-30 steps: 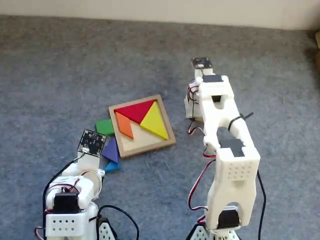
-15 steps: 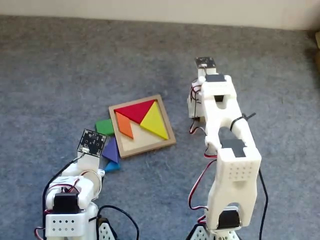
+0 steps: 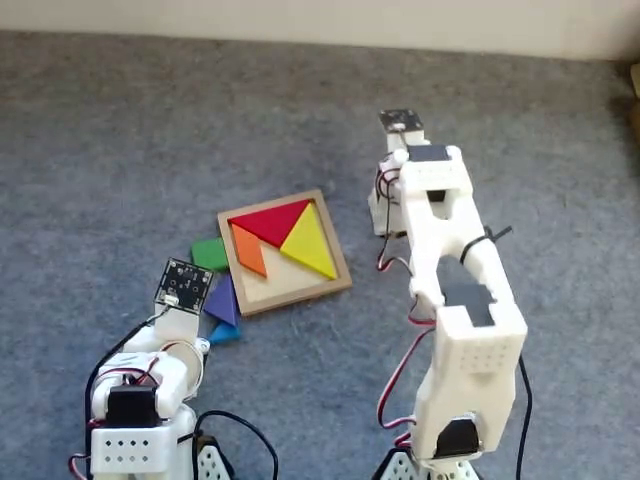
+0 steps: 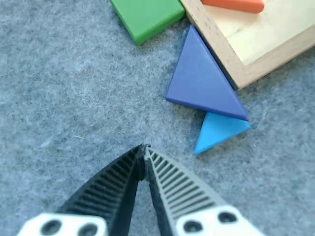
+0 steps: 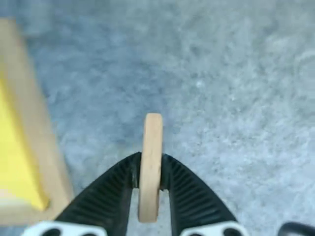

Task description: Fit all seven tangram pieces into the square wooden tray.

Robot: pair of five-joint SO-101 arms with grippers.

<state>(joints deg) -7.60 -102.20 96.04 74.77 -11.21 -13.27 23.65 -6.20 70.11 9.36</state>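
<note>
Wood, pale, one thin piece (image 5: 152,132): pinched edge-on in my right pincer (image 5: 151,158), above the grey carpet (image 3: 120,130) just beside the tray (image 3: 336,264), on its yellow side
Tray contents: red triangle (image 3: 272,220), yellow triangle (image 3: 308,245), orange piece (image 3: 250,251); bare floor left beside them
Outside, at the left rim: green square (image 4: 147,14), dark blue triangle (image 4: 204,81) touching the wall, light blue triangle (image 4: 216,130)
My left pincer (image 4: 144,150): pressed together, empty, low over carpet near the blue pair
Step, as I judge it: carrying the wooden piece to the tray
Next: swing over the rim, lay it flat in the bare corner
</note>
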